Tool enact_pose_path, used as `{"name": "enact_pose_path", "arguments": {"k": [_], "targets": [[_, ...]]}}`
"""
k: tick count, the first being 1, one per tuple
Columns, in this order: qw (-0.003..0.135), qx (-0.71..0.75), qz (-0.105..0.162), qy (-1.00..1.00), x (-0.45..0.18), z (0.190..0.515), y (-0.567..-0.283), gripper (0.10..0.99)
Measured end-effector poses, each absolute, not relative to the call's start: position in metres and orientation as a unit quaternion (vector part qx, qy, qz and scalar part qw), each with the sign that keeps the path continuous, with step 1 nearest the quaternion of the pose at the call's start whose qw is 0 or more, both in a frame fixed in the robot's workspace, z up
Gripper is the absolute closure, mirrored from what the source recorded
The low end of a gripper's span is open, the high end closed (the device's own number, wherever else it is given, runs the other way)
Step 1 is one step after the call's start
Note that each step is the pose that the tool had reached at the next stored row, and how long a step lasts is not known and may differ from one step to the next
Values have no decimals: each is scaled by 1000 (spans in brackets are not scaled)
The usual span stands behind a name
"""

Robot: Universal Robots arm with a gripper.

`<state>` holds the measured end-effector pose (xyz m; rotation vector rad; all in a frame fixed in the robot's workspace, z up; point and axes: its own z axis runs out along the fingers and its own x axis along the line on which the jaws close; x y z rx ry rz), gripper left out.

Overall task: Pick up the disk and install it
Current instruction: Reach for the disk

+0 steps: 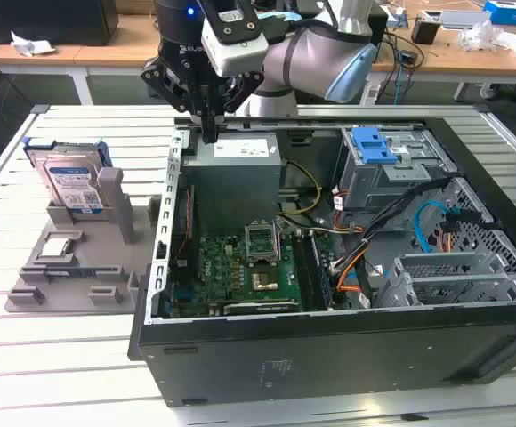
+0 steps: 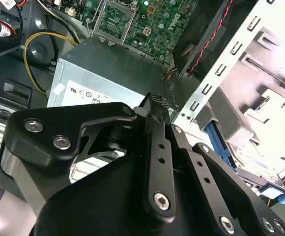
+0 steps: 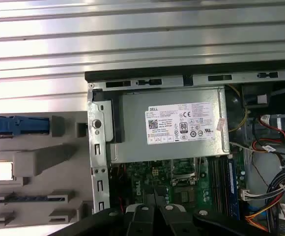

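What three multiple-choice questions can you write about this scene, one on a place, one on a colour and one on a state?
1. Where is the disk?
A. in the grey holder, at the exterior view's left of the case
B. in the drive bay
C. on the motherboard

2. What colour are the disk's rails?
A. red
B. yellow
C. blue

3. What does the gripper hold?
A. the disk
B. nothing
C. a cable

Answers:
1 A: the disk stands upright in the holder.
2 C: blue strips run along its sides.
3 B: the fingers are shut over the power supply, with nothing between them.
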<state>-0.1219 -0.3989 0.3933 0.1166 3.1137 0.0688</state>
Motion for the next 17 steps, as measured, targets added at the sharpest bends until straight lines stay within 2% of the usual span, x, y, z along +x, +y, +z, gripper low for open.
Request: {"name": "enact_pose_path", "arguments": {"k": [17], "targets": [[13, 37, 22, 999, -176, 393, -399, 980]]}}
